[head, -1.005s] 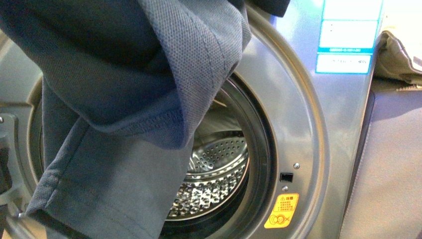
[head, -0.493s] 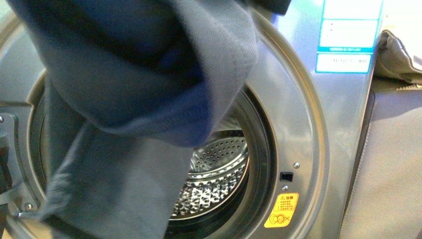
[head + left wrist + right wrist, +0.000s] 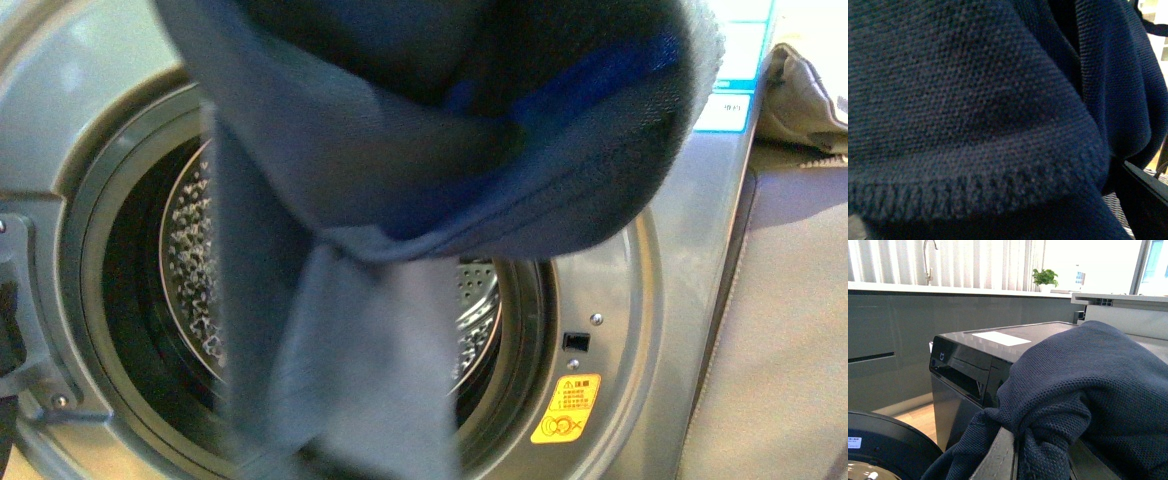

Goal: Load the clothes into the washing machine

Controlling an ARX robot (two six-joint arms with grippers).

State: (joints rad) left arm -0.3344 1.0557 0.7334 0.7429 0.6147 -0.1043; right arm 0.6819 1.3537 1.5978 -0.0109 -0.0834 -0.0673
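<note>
The clothes (image 3: 440, 150) had swung to the right and up since a moment before. The left side of the round hole (image 3: 85, 260) now showed where cloth had covered it. The washing machine (image 3: 620, 300) had not moved.

The clothes hung in the air in front of the top edge of the hole, bunched in a fat dark blue roll. One long flap fell down over the middle of the hole to its bottom edge. The shiny drum (image 3: 190, 260) with its little holes peeked out on both sides of the flap.

In the right wrist view the clothes were heaped over the right gripper (image 3: 1043, 460). Cloth was pinched between its two grey fingers (image 3: 1000, 455), so it was holding the clothes. The left wrist view showed mostly blue knit cloth with a stitched hem (image 3: 973, 192), very close. The left gripper could not be seen, so I cannot tell if it was wide or narrow.

A yellow sticker (image 3: 566, 408) sat near the lower right edge of the hole. A blue and white label (image 3: 735, 85) was at the top right corner of the machine's front. A beige cloth bundle (image 3: 812, 85) lay just past the machine's right edge.

In the room, a black box-shaped machine (image 3: 973, 365) stood on a wooden floor (image 3: 913, 422). Behind it ran a long grey counter (image 3: 923, 310) with a tap (image 3: 928, 260) and a green plant (image 3: 1044, 277).
</note>
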